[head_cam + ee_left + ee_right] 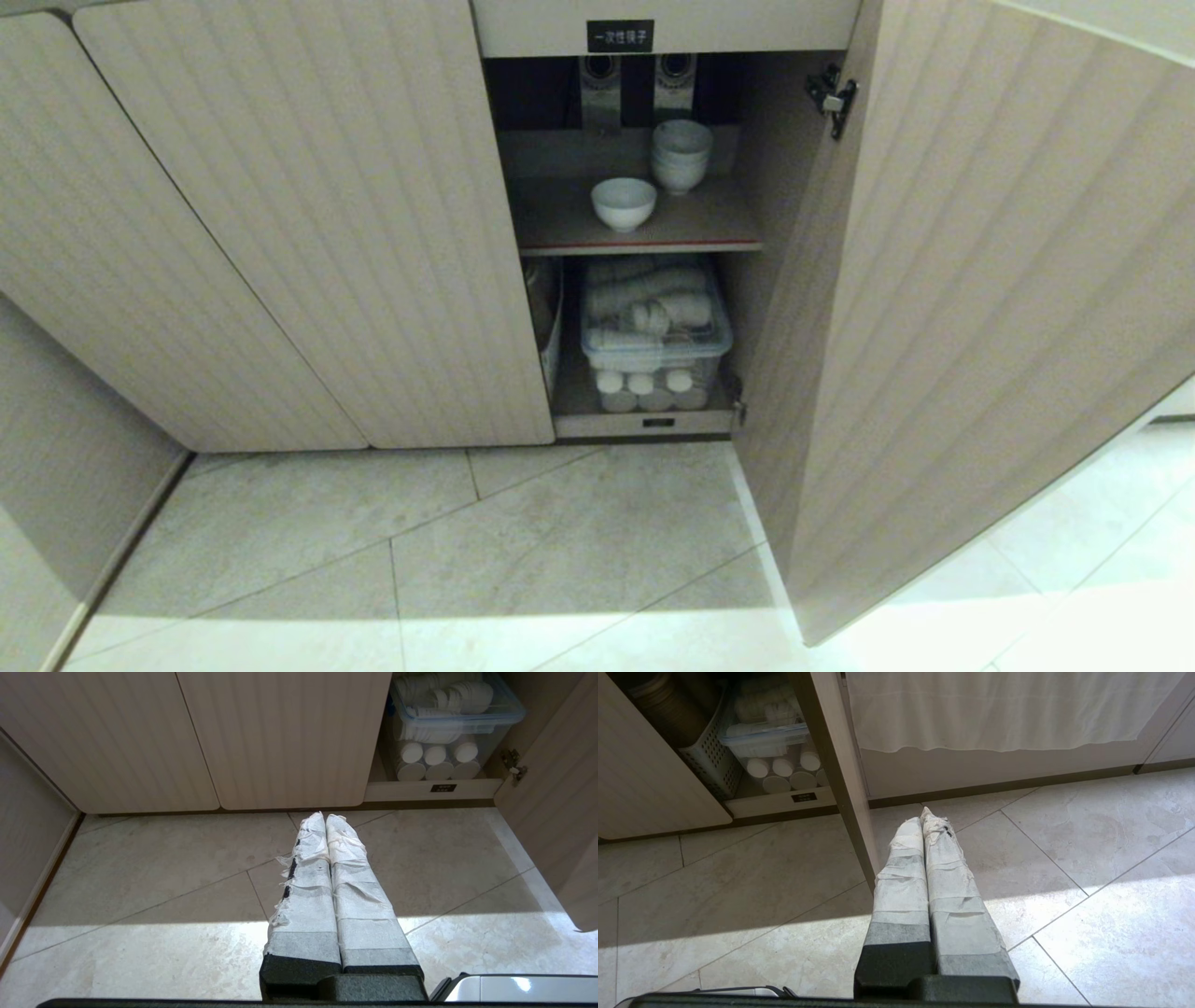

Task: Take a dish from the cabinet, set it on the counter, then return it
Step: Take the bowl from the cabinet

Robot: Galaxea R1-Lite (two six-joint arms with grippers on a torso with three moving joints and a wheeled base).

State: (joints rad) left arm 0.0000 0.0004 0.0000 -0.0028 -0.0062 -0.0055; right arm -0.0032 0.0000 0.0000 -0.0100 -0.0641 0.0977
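You've got nothing done yet: the small white round ceramic bowl sits on the upper shelf of the open beige fluted cabinet. Left gripper and right gripper both pinched closed, empty, above the floor. Reach, lift, place, return all remain.

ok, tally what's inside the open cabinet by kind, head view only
Single white bowl, upper shelf: 1
Stack of white bowls behind it, upper shelf: 1 stack; the number of bowls in it is unclear
Clear lidded bin, lower shelf: 1
White basket, partly hidden beside the bin: 1
Total: 4 items, counting the stack as one
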